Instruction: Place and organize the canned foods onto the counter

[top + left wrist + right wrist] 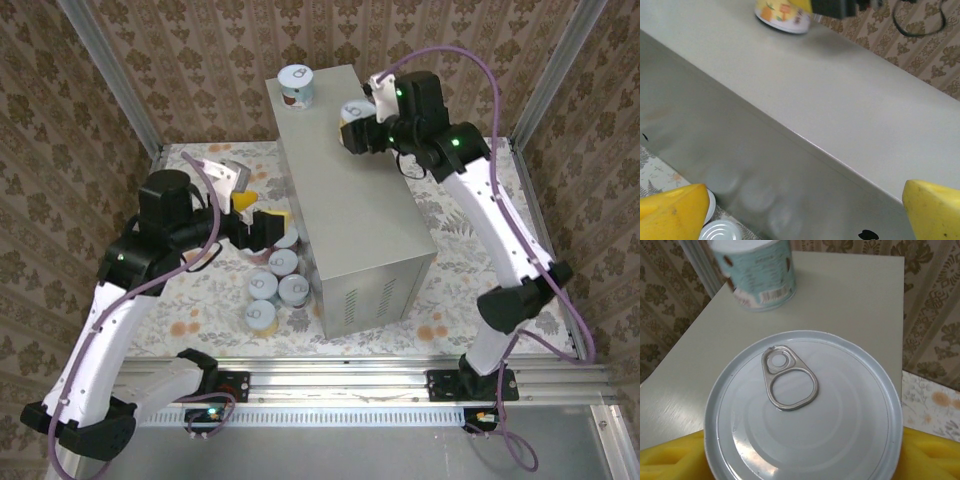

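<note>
The left gripper (262, 215), pads wide apart, hangs over six cans (282, 263) on the cloth (200, 310) beside the counter (370, 220); one is half hidden beneath it. Two stand on top: a blue can (297, 86) and a yellow can (805, 405), clamped by the right gripper (355, 118).

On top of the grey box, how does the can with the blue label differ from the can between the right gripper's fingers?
The blue-labelled can stands free at the far left corner of the counter; the yellow-labelled can is gripped between the pads of the right gripper. Their labels differ: blue against yellow-orange. The yellow-labelled can is nearer the counter's right edge. Both are upright with pale pull-tab lids.
</note>
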Tool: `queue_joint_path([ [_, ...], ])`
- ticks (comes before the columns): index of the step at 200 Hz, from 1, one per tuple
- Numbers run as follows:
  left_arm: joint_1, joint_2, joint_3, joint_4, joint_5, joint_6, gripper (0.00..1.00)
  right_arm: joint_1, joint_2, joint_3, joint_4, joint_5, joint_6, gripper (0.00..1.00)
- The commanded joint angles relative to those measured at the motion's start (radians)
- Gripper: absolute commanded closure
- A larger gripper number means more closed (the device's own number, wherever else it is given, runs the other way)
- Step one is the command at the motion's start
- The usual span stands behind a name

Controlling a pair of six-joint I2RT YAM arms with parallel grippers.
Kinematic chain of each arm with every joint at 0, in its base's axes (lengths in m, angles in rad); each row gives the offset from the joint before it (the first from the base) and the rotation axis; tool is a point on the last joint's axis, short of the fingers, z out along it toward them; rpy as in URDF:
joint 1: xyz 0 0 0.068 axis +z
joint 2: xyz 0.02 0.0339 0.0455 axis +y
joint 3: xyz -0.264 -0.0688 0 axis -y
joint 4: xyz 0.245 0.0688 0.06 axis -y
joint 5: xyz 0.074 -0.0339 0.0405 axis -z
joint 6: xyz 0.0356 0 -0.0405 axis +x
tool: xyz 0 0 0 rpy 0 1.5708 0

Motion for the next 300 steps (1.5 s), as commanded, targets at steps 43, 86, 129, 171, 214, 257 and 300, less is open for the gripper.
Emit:
queue_joint_path([
  [43, -0.025, -0.024, 0.044, -0.047, -0.09, 0.015, 0.0, -0.017, 0.134, 0.186, -0.022, -0.065, -0.036, 0.16],
  [86, -0.034, -0.005, 0.04, -0.027, -0.076, 0.01, 0.0, -0.016, 0.038, 0.042, 0.035, -0.051, -0.043, 0.1],
  [129, -0.051, 0.003, 0.046, -0.024, -0.077, 0.009, 0.0, -0.026, -0.013, -0.064, 0.086, -0.045, -0.038, 0.13],
  [171, -0.065, -0.006, 0.037, -0.03, -0.101, 0.005, 0.0, -0.039, 0.024, -0.045, 0.122, -0.074, -0.038, 0.24],
  [214, -0.075, -0.016, 0.032, -0.034, -0.119, 0.0, 0.0, -0.064, 0.123, 0.06, 0.134, -0.11, -0.043, 0.33],
  [257, -0.08, -0.014, 0.026, -0.042, -0.134, 0.002, 0.0, -0.085, 0.231, 0.195, 0.135, -0.135, -0.043, 0.37],
  [300, -0.081, -0.015, 0.02, -0.046, -0.143, 0.003, 0.0, -0.095, 0.342, 0.361, 0.092, -0.147, -0.034, 0.36],
])
